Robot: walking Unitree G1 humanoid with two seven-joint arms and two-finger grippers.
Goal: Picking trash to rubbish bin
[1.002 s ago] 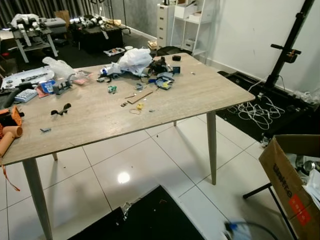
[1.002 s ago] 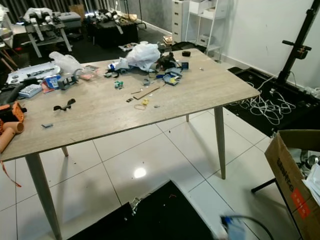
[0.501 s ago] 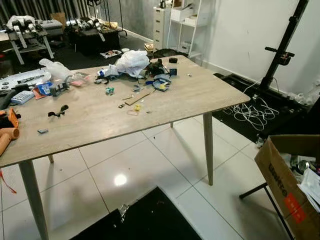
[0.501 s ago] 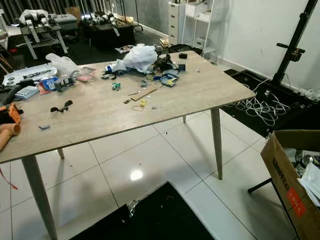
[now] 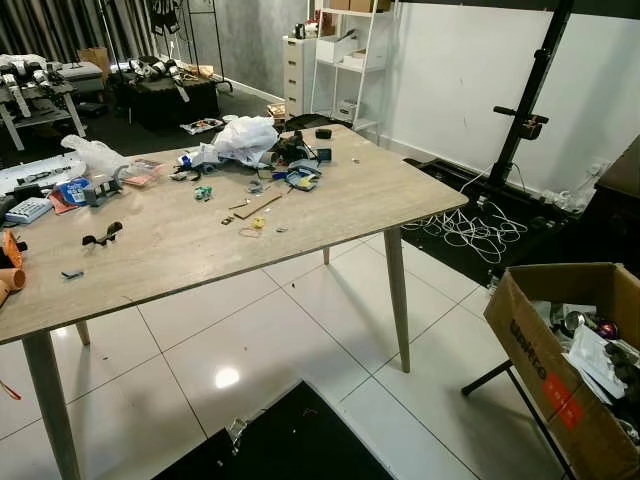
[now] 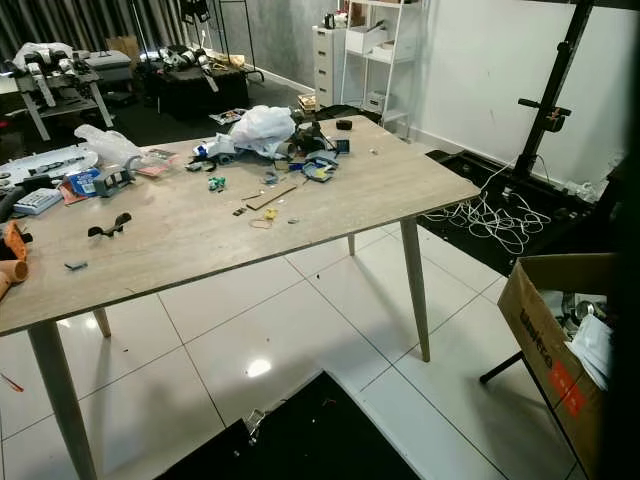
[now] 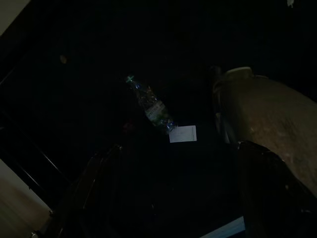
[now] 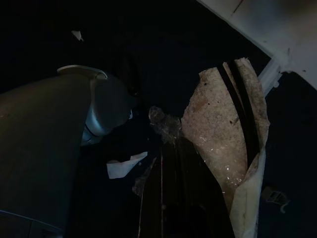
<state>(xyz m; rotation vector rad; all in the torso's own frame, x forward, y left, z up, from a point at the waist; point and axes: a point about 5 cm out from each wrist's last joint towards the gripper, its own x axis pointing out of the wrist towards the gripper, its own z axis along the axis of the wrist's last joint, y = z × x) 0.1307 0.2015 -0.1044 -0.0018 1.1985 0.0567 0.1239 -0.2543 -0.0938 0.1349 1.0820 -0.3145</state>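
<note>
Looking forward and down from the robot's head, a long wooden tabletop point(image 5: 330, 205) stands on a white tiled floor, strewn with clutter: a white plastic bag point(image 5: 247, 138), small tools and scraps. A dark mat point(image 5: 290, 445) lies on the floor close in front of the robot, with a small crumpled scrap point(image 5: 236, 432) at its edge. Off to the robot's right stands an open cardboard box point(image 5: 545, 365) already holding rubbish, seemingly the bin.

The left wrist view is very dark; a plastic bottle point(image 7: 151, 105) lies on the dark floor ahead of the left gripper, its long axis slanting away, beside a white paper slip point(image 7: 182, 134). The bottle seems the nearer trash, on the left arm's side.

The right wrist view shows torn brown cardboard point(image 8: 223, 129) and a white paper scrap point(image 8: 124, 166).

Whether either arm's jaws are apart or together, I cannot tell.
</note>
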